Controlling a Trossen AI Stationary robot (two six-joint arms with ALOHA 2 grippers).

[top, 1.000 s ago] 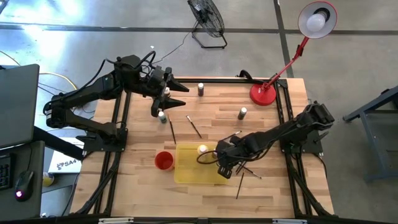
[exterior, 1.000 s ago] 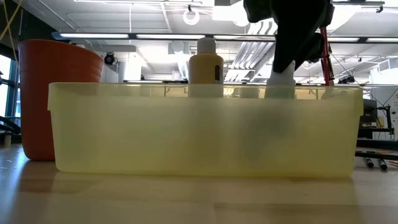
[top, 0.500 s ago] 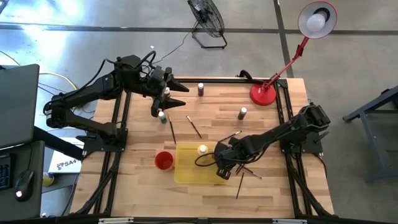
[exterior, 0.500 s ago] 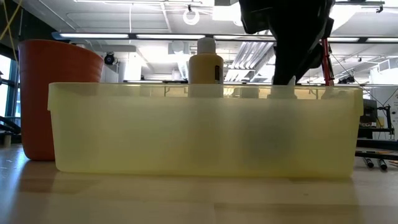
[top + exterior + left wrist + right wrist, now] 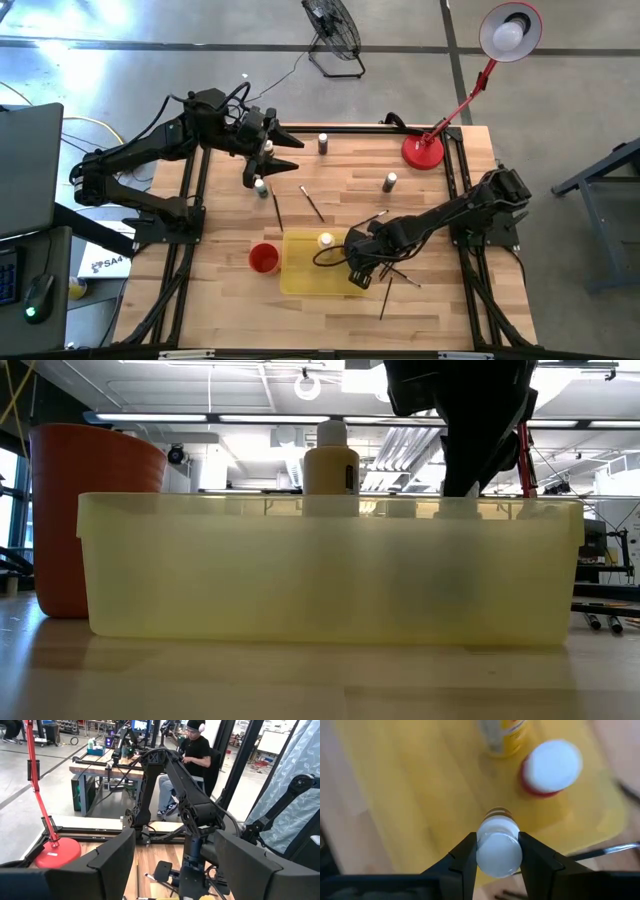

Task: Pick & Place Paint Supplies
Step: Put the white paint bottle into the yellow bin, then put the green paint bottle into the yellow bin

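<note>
My right gripper (image 5: pixel 358 272) reaches down into the right end of the flat yellow tray (image 5: pixel 300 275), shut on a small brown paint bottle with a white cap (image 5: pixel 499 851). In the tray stand a yellowish bottle (image 5: pixel 331 460) and a red bottle with a white cap (image 5: pixel 551 766). Loose bottles stand on the table at the far side (image 5: pixel 322 143), to the right (image 5: pixel 390 181) and at the left (image 5: pixel 260 186). Thin dark brushes lie beyond the tray (image 5: pixel 312 203) and at its right (image 5: pixel 398 275). My left gripper (image 5: pixel 298 153) hangs open above the table's far left. My right gripper pinches the bottle's white cap (image 5: pixel 490 862) between its two fingers (image 5: pixel 466 862), one on each side. The fingers come steeply from above. The bottle hangs upright below them inside the tray. The tray's wall hides whether its base stands on the tray floor.
A red cup (image 5: pixel 263 258) stands close against the tray's left end. A red desk lamp's base (image 5: pixel 423 150) sits at the table's far right corner. Bare wood lies near the front edge.
My right gripper has sunk a little with the bottle. In the low view the white cap stood clear above the tray's rim a second ago and now shows only at rim height. The left arm has kept still.
</note>
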